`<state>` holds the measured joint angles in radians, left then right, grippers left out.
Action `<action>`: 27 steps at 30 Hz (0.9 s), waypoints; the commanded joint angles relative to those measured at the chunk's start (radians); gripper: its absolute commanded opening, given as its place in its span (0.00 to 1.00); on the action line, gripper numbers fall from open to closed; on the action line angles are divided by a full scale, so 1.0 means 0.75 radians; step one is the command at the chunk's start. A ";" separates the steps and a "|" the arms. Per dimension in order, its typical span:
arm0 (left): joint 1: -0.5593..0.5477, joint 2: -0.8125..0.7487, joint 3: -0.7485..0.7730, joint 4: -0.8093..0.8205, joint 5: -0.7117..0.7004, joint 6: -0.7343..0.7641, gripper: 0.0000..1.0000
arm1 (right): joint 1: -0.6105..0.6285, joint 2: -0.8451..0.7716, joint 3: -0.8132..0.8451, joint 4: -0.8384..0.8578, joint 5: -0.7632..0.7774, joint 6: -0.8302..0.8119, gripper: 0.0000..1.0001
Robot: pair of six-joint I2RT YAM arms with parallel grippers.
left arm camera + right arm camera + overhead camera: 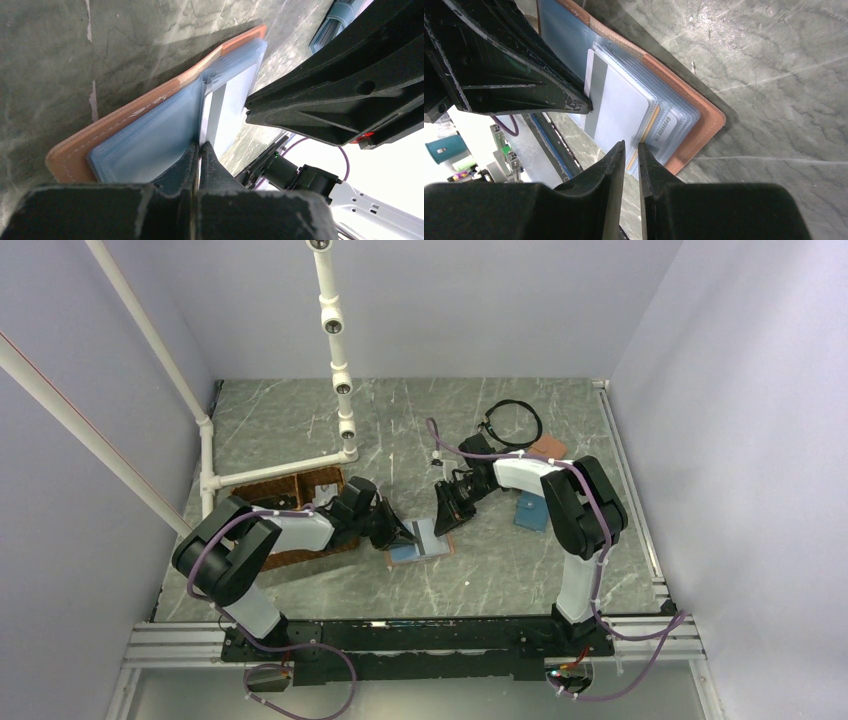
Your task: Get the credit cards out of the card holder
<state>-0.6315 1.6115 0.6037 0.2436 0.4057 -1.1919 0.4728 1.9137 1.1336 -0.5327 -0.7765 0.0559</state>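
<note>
The card holder (432,545) lies open and flat on the grey marbled worktop (500,575), about midway between the two arms, salmon cover down and light-blue pockets (150,145) facing up. The left end effector (200,147) reaches in from the left, its fingers pressed together on the edge of a pale credit card (227,110) with a grey stripe. That card sits partly drawn out of the pocket stack and still lies over the holder. In the right wrist view the same credit card (624,105) lies on top of the clear sleeves. A numbered card (665,130) is tucked in a sleeve just beside it, toward the salmon border (709,120).

The right end effector (630,147) comes in from the right and hangs over the holder's edge. Its jaws stand a narrow slit apart with nothing clamped between them; whether its tips touch the sleeves I cannot tell.

A teal-blue wallet (530,512) rests to the right of the holder, well apart, and an orange wallet (548,447) lies farther back on the right
</note>
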 commanded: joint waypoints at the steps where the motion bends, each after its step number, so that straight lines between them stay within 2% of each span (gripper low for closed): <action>1: 0.010 -0.036 -0.020 -0.012 -0.003 -0.012 0.00 | 0.005 0.051 -0.064 0.003 0.237 -0.062 0.20; 27: 0.010 -0.069 -0.036 -0.081 -0.008 -0.034 0.00 | 0.002 0.048 -0.079 -0.003 0.266 -0.115 0.21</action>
<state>-0.6315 1.5929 0.5823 0.2401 0.4057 -1.2163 0.4728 1.9129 1.1244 -0.5262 -0.7876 0.0456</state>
